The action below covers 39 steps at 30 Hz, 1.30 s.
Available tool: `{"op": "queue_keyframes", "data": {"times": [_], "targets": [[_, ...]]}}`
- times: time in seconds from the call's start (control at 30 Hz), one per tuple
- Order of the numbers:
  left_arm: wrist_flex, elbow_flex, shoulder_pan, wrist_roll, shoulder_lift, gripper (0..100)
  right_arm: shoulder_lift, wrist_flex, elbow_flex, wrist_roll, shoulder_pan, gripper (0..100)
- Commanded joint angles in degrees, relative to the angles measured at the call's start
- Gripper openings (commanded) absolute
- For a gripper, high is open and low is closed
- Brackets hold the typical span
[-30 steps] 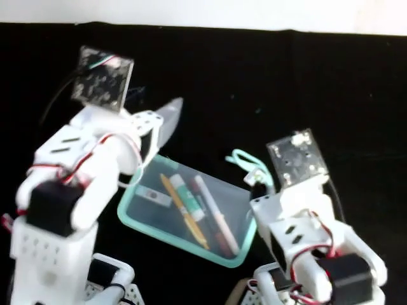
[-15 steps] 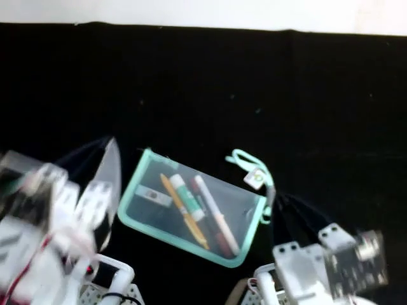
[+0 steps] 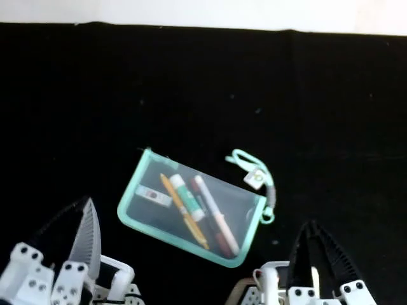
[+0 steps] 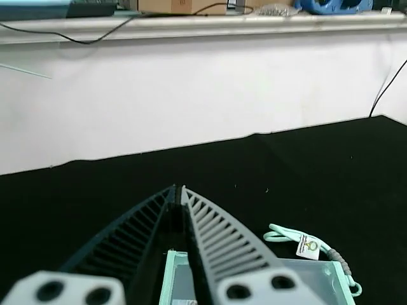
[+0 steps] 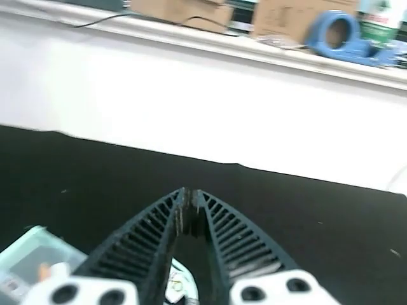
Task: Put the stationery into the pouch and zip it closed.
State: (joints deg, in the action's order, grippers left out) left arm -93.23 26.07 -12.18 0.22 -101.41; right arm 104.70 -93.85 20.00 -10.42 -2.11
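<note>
The clear pouch [image 3: 191, 210] with teal trim lies flat and slanted on the black table. Inside it I see a yellow pencil [image 3: 183, 213], a white-and-green glue stick [image 3: 186, 197] and pens [image 3: 216, 222]. Its teal strap [image 3: 249, 166] with a white tag curls off the far right corner. My left gripper [image 3: 88, 204] is shut and empty, near the front edge to the left of the pouch. My right gripper [image 3: 313, 227] is also shut and empty, at the front right. In the left wrist view the shut tips [image 4: 177, 189] sit above the pouch [image 4: 311, 279] and strap [image 4: 283, 234].
Black cloth [image 3: 203, 82] covers the table back to a white wall [image 3: 203, 11]. In the right wrist view the shut gripper [image 5: 190, 192] points at that wall, with a pouch corner [image 5: 28, 251] to one side. Boxes and a blue object sit on a ledge beyond.
Both arms have pulled back from the pouch to the table's front edge and folded low. The pouch and its contents have stayed where they were.
</note>
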Motion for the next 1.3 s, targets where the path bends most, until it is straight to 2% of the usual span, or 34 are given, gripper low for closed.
{"op": "queue_keyframes", "data": {"times": [0.0,0.17,0.4,0.57,0.8,0.93,1.07,1.27], "targets": [[-0.35,5.05,0.48,0.35,-3.82,1,0.31,-0.22,-0.66,-0.53,3.3,2.9],[0.18,8.92,0.48,0.26,-2.42,1,0.31,-0.22,4.44,-0.53,3.38,2.9],[1.05,18.77,0.48,0.18,-2.42,1,0.31,-0.04,27.56,-0.53,3.47,2.9],[12.57,29.67,2.77,0.18,-2.42,1,0.31,9.19,41.27,-0.53,3.47,2.9],[37.1,51.12,13.32,0.18,-2.42,1,0.31,20.97,59.12,-0.53,3.56,2.9],[48.35,60.88,17.98,0.18,-2.42,1,0.31,26.95,65.71,-0.53,3.56,2.8],[53.98,67.74,20.09,0.18,-2.42,1,0.31,32.13,71.96,-0.53,3.56,0.7],[55.82,71.16,20.0,0.18,-2.33,1,0.31,38.46,80.22,-0.53,3.56,0.6]]}}
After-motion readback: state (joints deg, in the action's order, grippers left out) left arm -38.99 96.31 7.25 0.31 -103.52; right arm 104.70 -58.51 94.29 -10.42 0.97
